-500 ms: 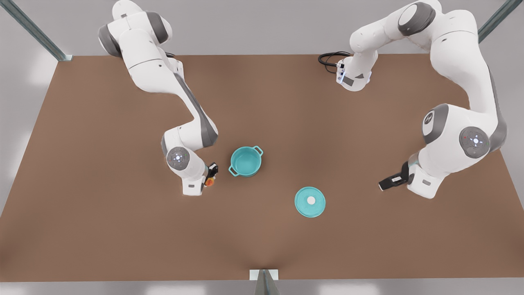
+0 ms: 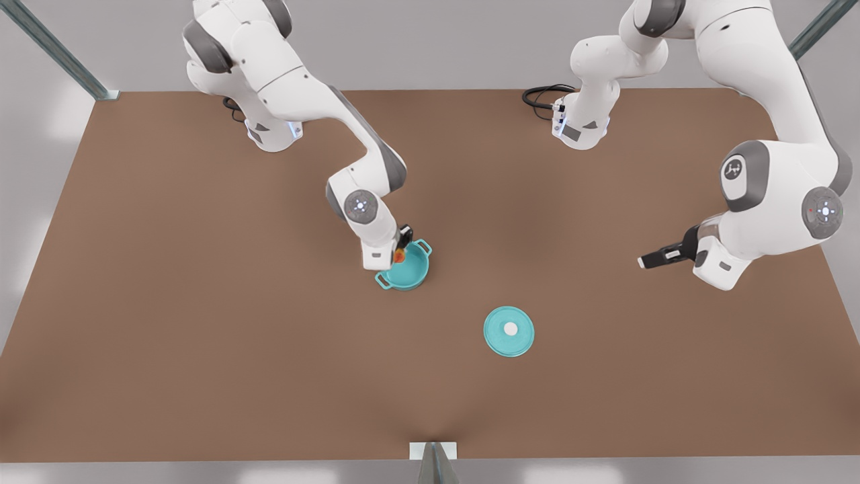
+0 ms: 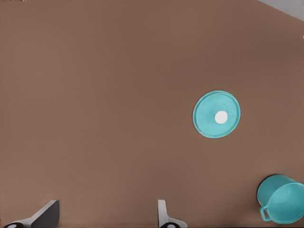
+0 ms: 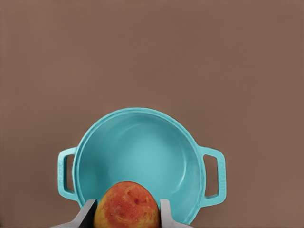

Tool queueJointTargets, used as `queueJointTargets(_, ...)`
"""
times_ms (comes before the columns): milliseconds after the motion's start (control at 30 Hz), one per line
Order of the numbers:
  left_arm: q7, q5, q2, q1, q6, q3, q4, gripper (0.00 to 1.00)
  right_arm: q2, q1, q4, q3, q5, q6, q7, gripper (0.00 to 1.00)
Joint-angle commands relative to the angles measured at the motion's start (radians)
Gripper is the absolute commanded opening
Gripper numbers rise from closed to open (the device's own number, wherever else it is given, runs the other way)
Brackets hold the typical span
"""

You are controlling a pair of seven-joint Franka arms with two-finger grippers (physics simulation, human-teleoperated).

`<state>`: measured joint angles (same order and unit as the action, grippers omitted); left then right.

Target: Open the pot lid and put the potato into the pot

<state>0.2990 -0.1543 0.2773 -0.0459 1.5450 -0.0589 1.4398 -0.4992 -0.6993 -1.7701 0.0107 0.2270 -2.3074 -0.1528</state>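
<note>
Holding the potato (image 4: 126,205) clamped between its two pale fingers (image 4: 167,213), the right tool (image 2: 401,247) hangs over the pot (image 2: 406,267), at the rim edge on the front view's left. Its wrist view gives what the front view cannot: the potato's mottled yellow skin with orange-red blotches, its rounded egg shape, and the smooth teal bowl of the pot directly beyond the tool with a loop handle on each side. From the front, the potato is a small orange speck at the fingertips, the arm's wrist covering part of the pot's rim. The left tool (image 2: 646,262) hovers well off to the front view's right, above bare counter (image 2: 201,302), and its wrist view shows its fingers (image 3: 164,216) spread apart with nothing between them. Ahead of that tool lies the pot lid (image 3: 216,114), a flat teal disc with a white knob at its centre, resting on the matte brown counter, with the pot farther off to one side. Half a second ago the right tool held the potato beside the pot, clear of it; now it has swung over the rim. The left tool has drawn back slightly, away from the lid. Lid and pot sit where they were.
</note>
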Motion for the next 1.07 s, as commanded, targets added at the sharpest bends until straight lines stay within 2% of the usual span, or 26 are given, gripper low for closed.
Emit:
queueJointTargets(0,-0.207,-0.007,-0.006,0.004,-0.022,-0.001,-0.001,1.00,-0.015,-0.009,0.011,0.000,0.025,-0.083,0.253,0.43)
queueJointTargets(167,-0.173,-0.011,-0.017,0.023,-0.071,-0.010,-0.010,1.00,-0.027,-0.009,0.011,0.000,0.026,-0.106,0.251,0.44)
queueJointTargets(367,-0.201,0.018,-0.001,0.031,-0.002,-0.019,-0.022,1.00,-0.075,-0.006,-0.020,0.002,0.023,-0.190,0.239,0.44)
queueJointTargets(400,-0.199,0.018,-0.004,0.031,-0.002,-0.019,-0.022,1.00,-0.075,-0.006,-0.020,0.002,0.025,-0.190,0.240,0.47)
queueJointTargets(467,-0.179,0.016,-0.021,0.043,-0.025,-0.019,-0.015,1.00,-0.073,-0.005,-0.020,0.003,0.026,-0.190,0.252,0.91)
queueJointTargets(500,-0.153,0.015,-0.035,0.043,-0.026,-0.030,0.001,1.00,-0.071,-0.005,-0.020,0.003,0.025,-0.190,0.253,1.00)
queueJointTargets(600,-0.155,0.009,-0.039,0.043,-0.031,-0.030,0.008,1.00,-0.006,0.006,-0.017,0.017,0.023,-0.162,0.248,1.00)
queueJointTargets(633,-0.155,0.009,-0.041,0.043,-0.029,-0.030,0.008,1.00,0.074,0.086,0.004,0.029,-0.001,-0.008,0.230,1.00)
queueJointTargets(700,-0.162,0.015,-0.033,0.043,-0.014,-0.030,0.008,1.00,0.110,0.306,0.176,0.058,-0.075,0.336,0.044,1.00)
queueJointTargets(767,-0.164,0.016,-0.032,0.043,-0.003,-0.029,0.008,1.00,0.110,0.472,0.218,0.088,-0.143,0.466,-0.099,1.00)
queueJointTargets(833,-0.163,0.016,-0.036,0.043,-0.008,-0.030,0.008,1.00,0.106,0.552,0.218,0.095,-0.156,0.532,-0.146,1.00)
queueJointTargets(1033,-0.158,0.016,-0.038,0.043,-0.011,-0.032,0.008,1.00,0.110,0.551,0.218,0.112,-0.156,0.582,-0.123,1.00)
